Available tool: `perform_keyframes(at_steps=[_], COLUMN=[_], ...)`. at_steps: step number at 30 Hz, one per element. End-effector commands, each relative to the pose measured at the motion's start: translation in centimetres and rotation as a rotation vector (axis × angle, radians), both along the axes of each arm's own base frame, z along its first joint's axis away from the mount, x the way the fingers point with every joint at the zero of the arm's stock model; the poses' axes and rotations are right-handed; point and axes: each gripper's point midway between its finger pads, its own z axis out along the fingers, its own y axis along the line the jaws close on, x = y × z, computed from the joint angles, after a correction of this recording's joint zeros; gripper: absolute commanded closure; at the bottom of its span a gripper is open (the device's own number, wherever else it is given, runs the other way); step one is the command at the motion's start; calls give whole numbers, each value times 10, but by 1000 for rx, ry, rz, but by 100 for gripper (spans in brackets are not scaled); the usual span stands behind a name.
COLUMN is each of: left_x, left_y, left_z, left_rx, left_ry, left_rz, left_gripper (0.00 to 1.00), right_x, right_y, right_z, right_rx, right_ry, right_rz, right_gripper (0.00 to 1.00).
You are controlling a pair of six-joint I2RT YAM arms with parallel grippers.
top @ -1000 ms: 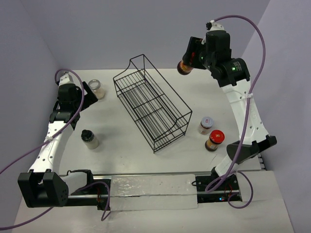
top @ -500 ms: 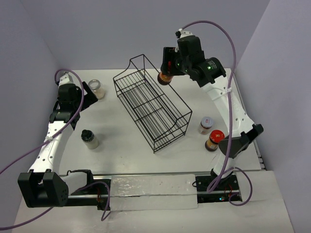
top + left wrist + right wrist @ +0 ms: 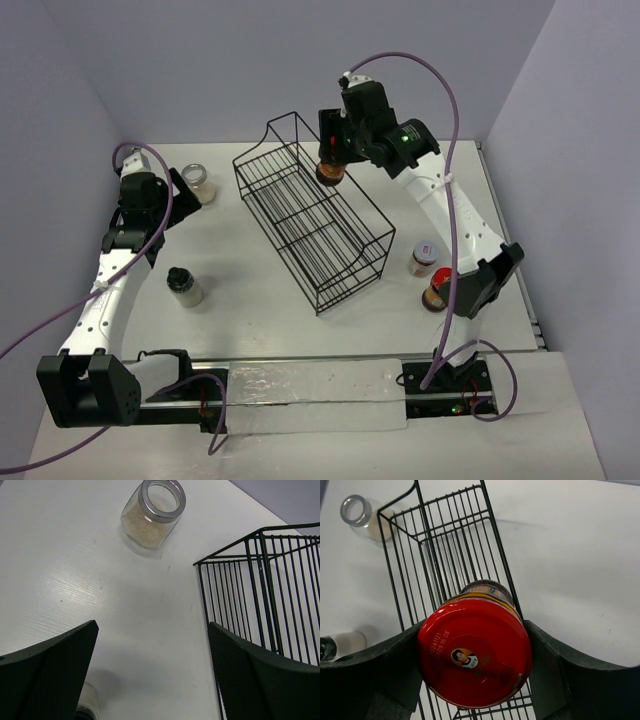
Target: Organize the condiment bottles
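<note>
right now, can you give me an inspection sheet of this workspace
surface: white table, black wire rack in the middle
job's things: red-lidded jar held over the rack's far end; second red-lidded jar and white-lidded jar right of the rack; black-capped jar and open jar of pale grains left of it
clutter: nothing seen
jaws: left jaws wide open, holding nothing; right jaws shut on the red-lidded jar
cables: purple cable along each arm
surroundings: lavender walls
</note>
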Motion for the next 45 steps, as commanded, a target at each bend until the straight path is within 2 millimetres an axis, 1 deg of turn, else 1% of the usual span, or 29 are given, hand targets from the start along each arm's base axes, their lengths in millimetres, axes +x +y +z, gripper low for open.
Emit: perform_keyframes(at_steps=[1, 6, 11, 14, 22, 27, 31, 34, 36, 37, 42, 43, 45], left_x=[2, 2, 3, 2, 2, 2, 2, 2, 2, 2, 1, 2, 2], left_y=[-2, -1, -2, -1, -1, -1, -1, -1, -1, -1, -1, -1, -1], left_z=[8, 6, 6, 5, 5, 4, 5, 5, 4, 4, 4, 4, 4], left_rx=[1, 7, 5, 10, 12, 12, 10, 10, 10, 11, 11, 10, 10], left_ry=[-24, -18, -19, -15, -14, -12, -14, -14, -13, -12, -13, -14, -14], left_rz=[-10, -7, -11, -9, -8, -6, -6, -6, -7, -6, -6, -5, -5], left_gripper=[0, 0, 0, 0, 0, 0, 0, 0, 1, 1, 0, 0, 1], right_x=[15, 21, 26, 30, 34, 34, 32, 31, 31, 30, 28, 28, 28], right_y=[10, 16, 20, 22, 26, 26, 26, 26, 28, 28, 30, 30, 32], right_z=[32, 9, -6, -20, -42, -48, -50, -51, -51, -50, -48, -47, -46], right_rx=[44, 1, -28, -44, -77, -85, -86, -82, -80, -79, -75, -72, -69], right_ry=[-115, -79, -53, -27, 17, 32, 39, 46, 47, 44, 42, 40, 38], right_rz=[-4, -8, -15, -14, -16, -13, -11, -10, -7, -7, -3, -4, -2], right_gripper=[85, 85, 85, 85, 85, 82, 77, 60, 55, 50, 41, 38, 36])
